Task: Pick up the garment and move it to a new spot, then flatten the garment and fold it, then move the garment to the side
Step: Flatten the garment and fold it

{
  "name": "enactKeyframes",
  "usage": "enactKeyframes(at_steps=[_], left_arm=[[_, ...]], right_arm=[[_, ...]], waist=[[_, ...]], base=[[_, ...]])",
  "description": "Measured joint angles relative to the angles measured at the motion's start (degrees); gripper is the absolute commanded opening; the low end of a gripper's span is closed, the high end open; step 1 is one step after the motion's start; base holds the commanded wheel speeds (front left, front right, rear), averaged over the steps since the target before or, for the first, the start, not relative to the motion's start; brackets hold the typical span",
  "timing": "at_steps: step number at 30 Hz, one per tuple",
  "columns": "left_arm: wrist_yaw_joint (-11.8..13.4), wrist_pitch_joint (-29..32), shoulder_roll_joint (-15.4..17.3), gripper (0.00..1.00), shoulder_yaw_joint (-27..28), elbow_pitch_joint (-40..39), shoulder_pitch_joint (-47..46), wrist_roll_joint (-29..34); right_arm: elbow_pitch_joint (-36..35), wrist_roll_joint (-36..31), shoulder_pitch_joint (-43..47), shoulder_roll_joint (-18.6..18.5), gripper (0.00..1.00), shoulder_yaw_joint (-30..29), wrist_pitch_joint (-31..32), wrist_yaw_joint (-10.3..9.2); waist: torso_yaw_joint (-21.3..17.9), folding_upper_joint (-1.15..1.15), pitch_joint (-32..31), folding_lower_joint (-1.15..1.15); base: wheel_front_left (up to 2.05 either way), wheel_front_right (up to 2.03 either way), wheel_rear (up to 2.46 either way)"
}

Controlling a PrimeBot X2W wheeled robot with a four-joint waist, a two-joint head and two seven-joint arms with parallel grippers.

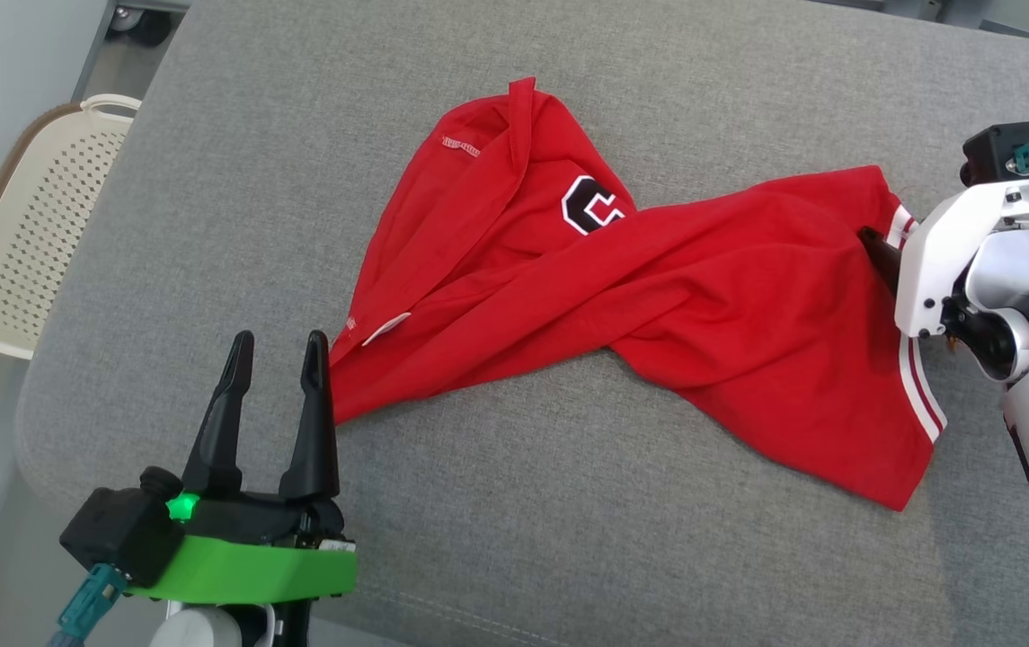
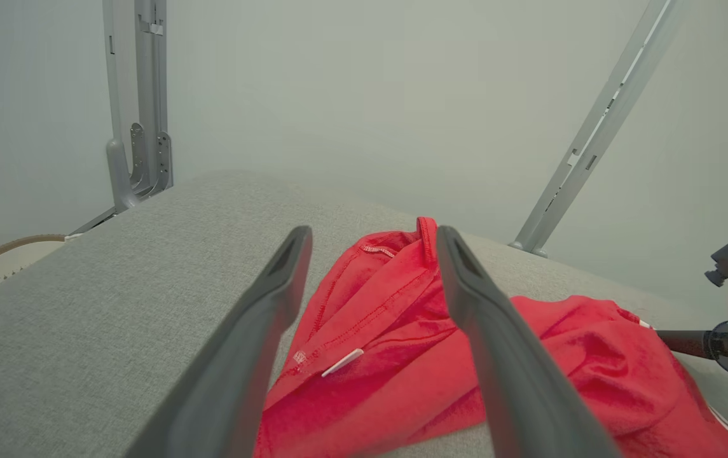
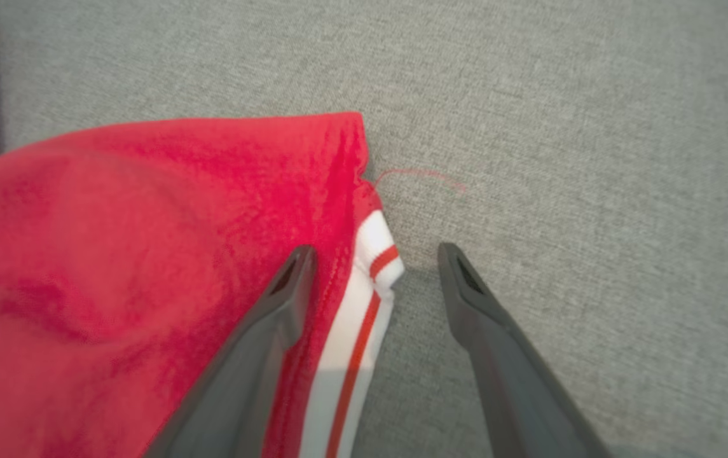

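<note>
Left pincer [image 1: 280, 338] and right pincer [image 3: 376, 251] gape empty at the garment [image 1: 703, 296]; right wrist view catches a loose thread [image 3: 421, 173].

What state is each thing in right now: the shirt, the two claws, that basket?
Red garment: unfolded, twisted and crumpled, lying on the grey pad.
Left gripper: open, holding nothing, at the garment's near corner.
Right gripper: open, straddling the striped cuff edge, not gripping.
Basket: upright beside the pad.
</note>
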Motion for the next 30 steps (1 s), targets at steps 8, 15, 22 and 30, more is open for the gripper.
enactKeyframes(at_steps=[8,15,22,30], left_arm=[[0.0,0.0,0.0,1.00,-0.1,0.1,0.0,0.0],[0.0,0.0,0.0,1.00,0.4,0.7,-0.1,-0.3],[0.0,0.0,0.0,1.00,1.0,1.0,0.0,-0.2],[0.0,0.0,0.0,1.00,2.4,1.2,1.6,0.0]], right_arm=[[-0.3,-0.7,-0.8,-3.3,0.00,4.9,-4.0,0.03],[-1.4,-4.8,-5.7,-5.3,0.00,7.4,-14.7,0.03],[-5.1,-9.0,-11.7,-7.4,0.00,13.3,-26.8,0.03],[-10.3,-10.9,-11.9,-10.2,0.00,18.7,-32.7,0.03]], waist=[[-0.1,0.00,0.1,0.00],[-0.8,0.00,-1.1,0.00],[-1.8,0.00,-3.4,0.00],[-3.7,0.00,-7.6,0.00]], base=[[0.00,0.00,0.00],[0.00,0.00,0.00],[0.00,0.00,0.00],[0.00,0.00,0.00]])
